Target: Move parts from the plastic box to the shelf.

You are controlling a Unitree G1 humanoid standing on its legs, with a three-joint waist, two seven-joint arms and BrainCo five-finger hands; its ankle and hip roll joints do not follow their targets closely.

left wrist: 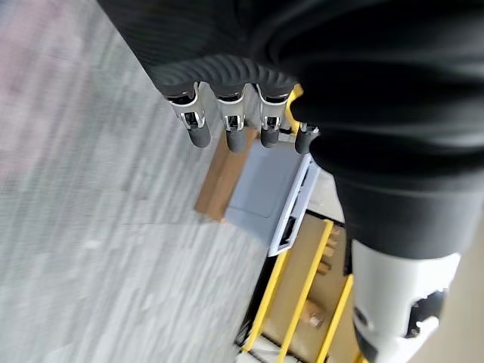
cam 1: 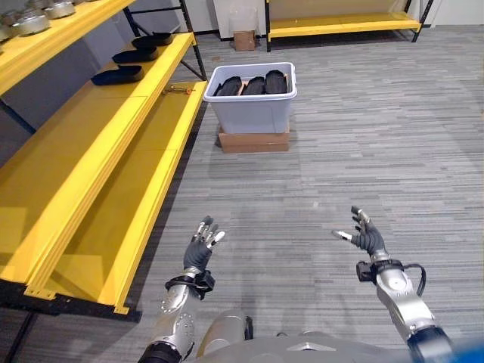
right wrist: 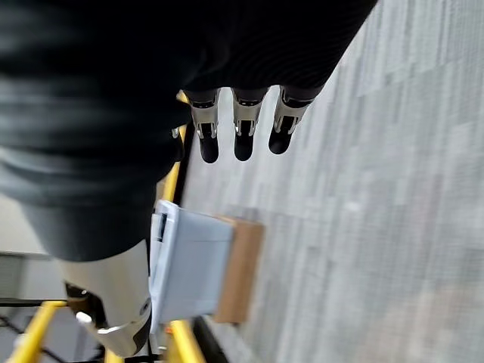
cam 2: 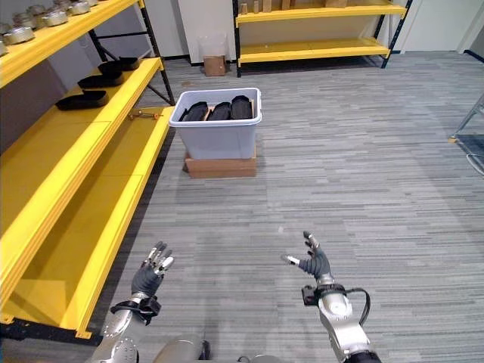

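Observation:
A pale plastic box (cam 1: 252,106) stands on a flat cardboard carton (cam 1: 254,141) on the floor ahead, with three black parts (cam 1: 255,84) inside it. Beside it on the left runs the yellow shelf (cam 1: 113,144); three more black parts (cam 1: 118,74) lie on its middle level. My left hand (cam 1: 200,251) hovers well above the floor near the shelf's front edge, fingers straight and empty. My right hand (cam 1: 367,237) is held out at the right, also open and empty. Both are well short of the box (left wrist: 261,189) (right wrist: 189,265).
Metal round parts (cam 1: 45,13) sit on the top shelf level. A small tool (cam 1: 178,90) lies on the lower level near the box. A second yellow shelf (cam 1: 344,24) and a small carton (cam 1: 243,40) stand at the far wall. Grey floor stretches to the right.

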